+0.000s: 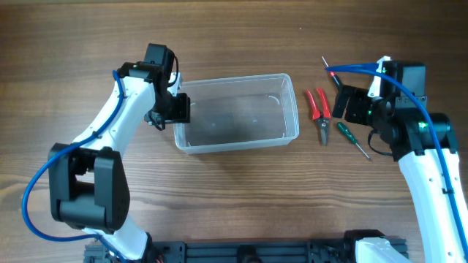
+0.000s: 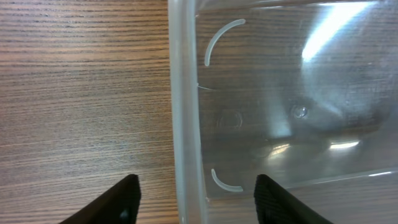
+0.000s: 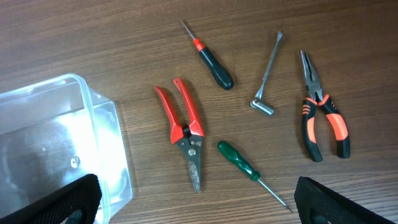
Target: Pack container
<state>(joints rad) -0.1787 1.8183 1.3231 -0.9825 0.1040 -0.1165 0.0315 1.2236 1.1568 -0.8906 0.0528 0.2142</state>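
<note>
The clear plastic container (image 1: 291, 109) stands empty in the middle of the table. My left gripper (image 1: 170, 109) is open and straddles its left end wall, one finger outside and one inside. In the left wrist view the gripper (image 2: 196, 186) has the container's rim (image 2: 183, 93) between its fingers, not touching. My right gripper (image 1: 351, 106) is open and empty, above the hand tools to the right of the container. In the right wrist view the gripper (image 3: 196, 186) hovers over the container corner (image 3: 62, 124), red-handled snips (image 3: 183, 134) and a green screwdriver (image 3: 239, 160).
Right of the container lie red snips (image 1: 318, 109), a green screwdriver (image 1: 351, 137) and a black-handled screwdriver (image 1: 333, 73). The right wrist view also shows that black-handled screwdriver (image 3: 214, 65), a small metal wrench (image 3: 267, 74) and orange-and-black pliers (image 3: 320, 121).
</note>
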